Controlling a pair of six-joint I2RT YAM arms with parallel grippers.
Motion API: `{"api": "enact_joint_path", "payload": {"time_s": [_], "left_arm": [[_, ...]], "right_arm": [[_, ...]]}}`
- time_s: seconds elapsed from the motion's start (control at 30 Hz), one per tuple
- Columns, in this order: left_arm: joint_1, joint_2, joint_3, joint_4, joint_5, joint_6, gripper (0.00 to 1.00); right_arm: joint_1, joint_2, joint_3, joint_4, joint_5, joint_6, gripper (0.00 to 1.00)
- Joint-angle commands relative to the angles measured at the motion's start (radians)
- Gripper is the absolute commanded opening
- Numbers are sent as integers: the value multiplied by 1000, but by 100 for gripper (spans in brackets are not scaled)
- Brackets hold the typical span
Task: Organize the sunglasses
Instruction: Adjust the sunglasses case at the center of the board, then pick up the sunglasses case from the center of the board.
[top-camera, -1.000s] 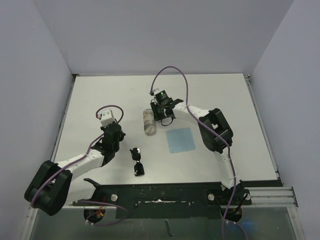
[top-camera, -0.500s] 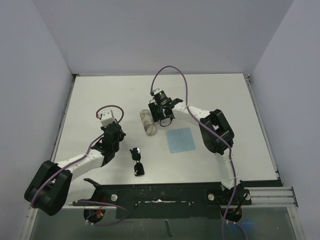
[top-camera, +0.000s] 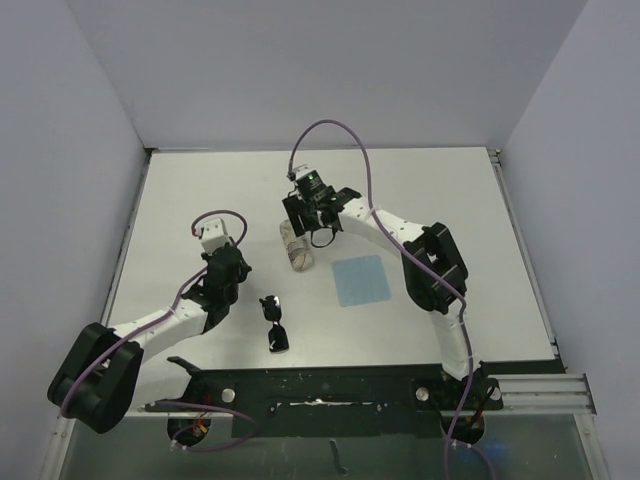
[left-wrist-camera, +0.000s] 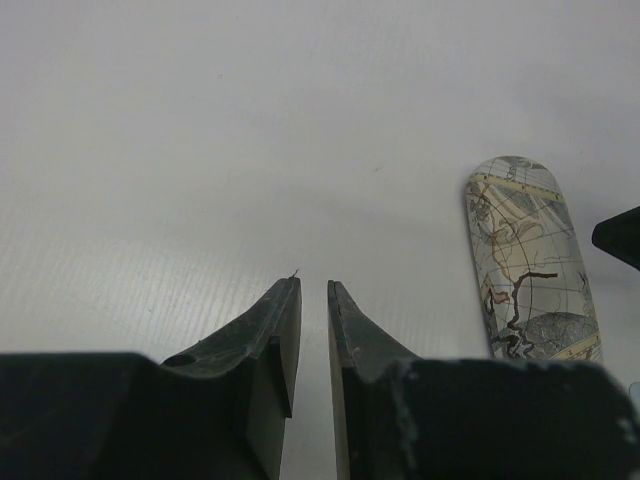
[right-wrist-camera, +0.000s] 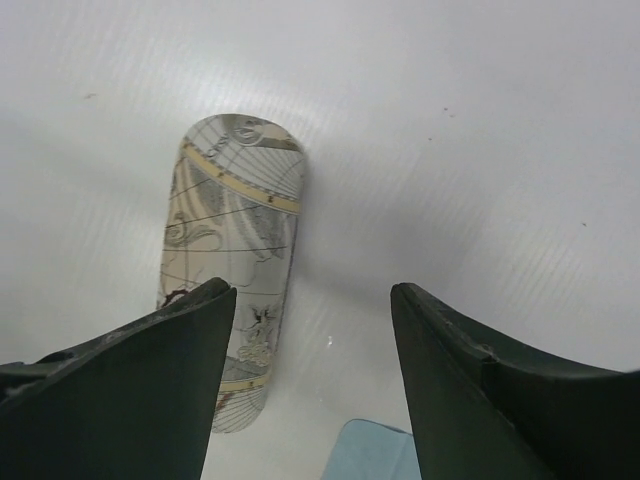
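Two arms share one white bench (top-camera: 180, 200). Right arm (top-camera: 395, 228) reaches out toward 11 o'clock from its base. The right jaws stand wide apart and empty, hanging over the patterned case (top-camera: 298, 258). Left arm (top-camera: 170, 320): left jaws almost closed, thin slit, gripping nothing, bare bench under them. Blue cloth (top-camera: 360, 280) lies at 4 o'clock of the case. Sunglasses (top-camera: 274, 323) lie on the bench at 7 o'clock of the case, apart from both jaws.

Likely step: grab the case. In the wrist view it sits off toward 9 o'clock, so shift until its narrow width is centred. Square up to its long axis, descend, and close gently. It's rounded, so it may roll.
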Motion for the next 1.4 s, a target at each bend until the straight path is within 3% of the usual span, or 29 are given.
{"api": "enact_joint_path", "payload": {"time_s": [0.0, 0.57, 1.37], "left_arm": [[5, -21, 7, 40, 13, -6, 17], [3, -40, 3, 34, 19, -9, 18], [4, -46, 1, 32, 26, -15, 18]], "right_arm": [[43, -47, 59, -33, -24, -22, 67], [86, 61, 141, -78, -38, -20, 79], [92, 206, 295, -191, -50, -34, 78]]}}
